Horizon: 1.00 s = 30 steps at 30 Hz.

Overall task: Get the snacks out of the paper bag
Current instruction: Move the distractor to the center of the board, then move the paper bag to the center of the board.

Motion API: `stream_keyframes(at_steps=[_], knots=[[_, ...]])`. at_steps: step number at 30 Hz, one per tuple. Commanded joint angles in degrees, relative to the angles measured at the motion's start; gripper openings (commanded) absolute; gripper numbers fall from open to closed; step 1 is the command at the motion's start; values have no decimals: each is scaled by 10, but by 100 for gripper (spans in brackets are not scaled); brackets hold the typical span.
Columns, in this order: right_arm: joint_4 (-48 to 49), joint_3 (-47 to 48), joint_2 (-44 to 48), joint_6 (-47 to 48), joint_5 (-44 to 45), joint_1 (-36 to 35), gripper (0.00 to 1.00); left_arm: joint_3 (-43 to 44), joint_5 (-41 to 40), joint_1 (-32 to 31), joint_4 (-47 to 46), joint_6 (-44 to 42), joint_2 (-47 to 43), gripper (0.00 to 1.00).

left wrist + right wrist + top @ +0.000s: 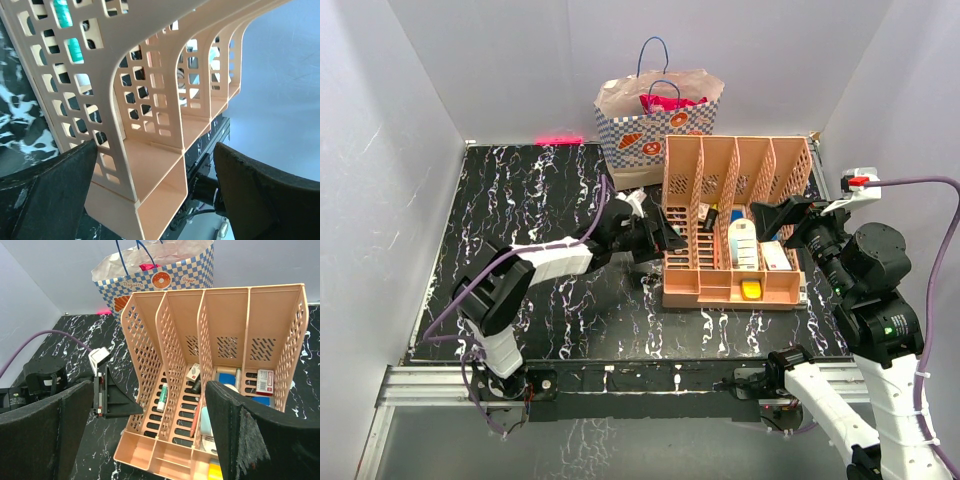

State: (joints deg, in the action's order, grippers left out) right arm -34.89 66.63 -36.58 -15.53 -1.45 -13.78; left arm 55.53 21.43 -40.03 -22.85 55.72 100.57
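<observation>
Snacks [670, 102] not out yet: red and pink packets show in the mouth of the paper bag [650, 135]. It stands upright at the far edge of the table [540, 200], just behind the peach organizer [720, 298]. No packets seen on the table. Both arms empty: left fingers [50, 190] spread beside the organizer's left wall, right fingers [260, 440] spread above it. By my read, the whole task is left.

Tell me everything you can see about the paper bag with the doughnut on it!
The paper bag stands upright at the far edge of the table, just behind the peach organizer. It looks like cream paper, crumpled at its open top, with a blue-and-white checkered band showing orange doughnut and croissant pictures. Two thin blue cord handles stick up. Red and pink snacks peek out. Nothing grips it.
</observation>
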Motion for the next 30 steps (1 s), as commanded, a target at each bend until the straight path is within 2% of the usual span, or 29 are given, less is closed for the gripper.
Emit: stream_keyframes(at_steps=[1, 4, 9, 16, 22, 26, 30], knots=[[27, 3, 2, 8, 3, -3, 98, 36, 17, -29, -27, -4, -1, 98], [26, 1, 4, 10, 5, -3, 98, 37, -16, -28, 35, -50, -40, 98], [24, -4, 8, 19, 9, -3, 98, 73, -111, -24, 200, -161, -117, 98], [34, -22, 8, 26, 4, -3, 98, 145, -191, 21, 351, -258, -189, 98], [37, -21, -4, 23, -22, -2, 98, 268, -183, 70, 382, -329, -160, 98], [39, -21, -1, 18, -37, -3, 98, 370, -229, 83, 374, -401, -108, 98], [39, -25, 2, 16, -41, -2, 98, 416, -237, 92, 278, -458, -58, 98]])
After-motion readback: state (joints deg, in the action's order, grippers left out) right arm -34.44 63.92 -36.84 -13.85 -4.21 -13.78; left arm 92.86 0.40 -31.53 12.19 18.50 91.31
